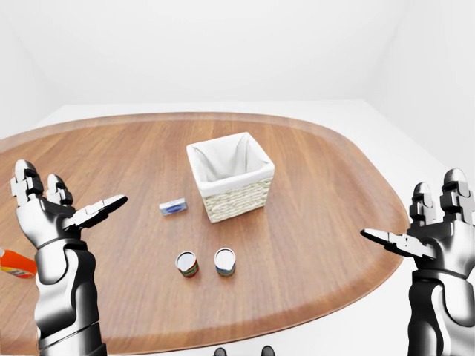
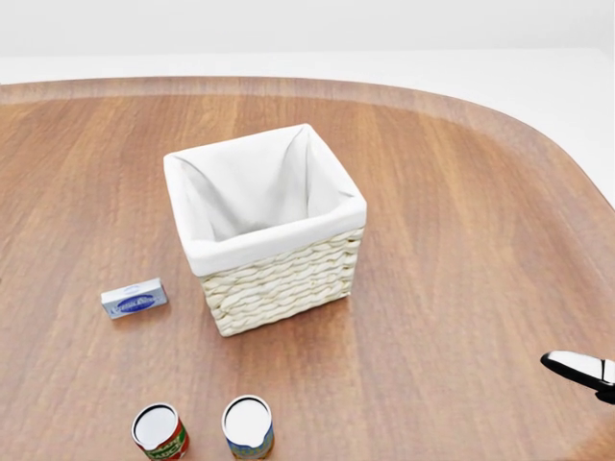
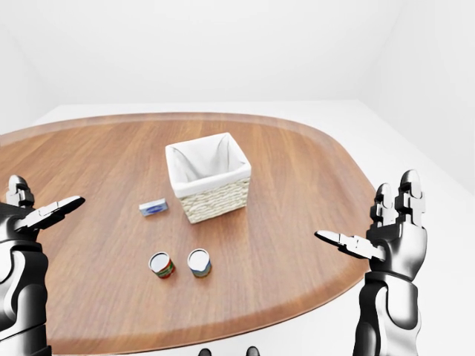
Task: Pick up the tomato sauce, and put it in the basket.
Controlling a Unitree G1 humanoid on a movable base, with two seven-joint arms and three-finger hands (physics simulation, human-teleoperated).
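The tomato sauce can [image 1: 187, 264], red-labelled with a white top, stands upright on the wooden table [image 1: 326, 193], below and left of the basket. The wicker basket [image 1: 231, 178] with its white liner sits mid-table and looks empty in the head view, basket rim [image 2: 274, 248]. My left hand [image 1: 73, 199] is raised at the left of the left-eye view, open and holding nothing, well left of the can. My right hand [image 3: 375, 221] is raised past the table's right edge, also open and empty. In the head view only a finger [image 2: 577, 367] of it shows.
A blue-labelled can [image 1: 225, 262] stands just right of the tomato sauce. A small blue and white box [image 1: 173, 208] lies left of the basket. An orange object [image 1: 15, 263] pokes in at the left edge.
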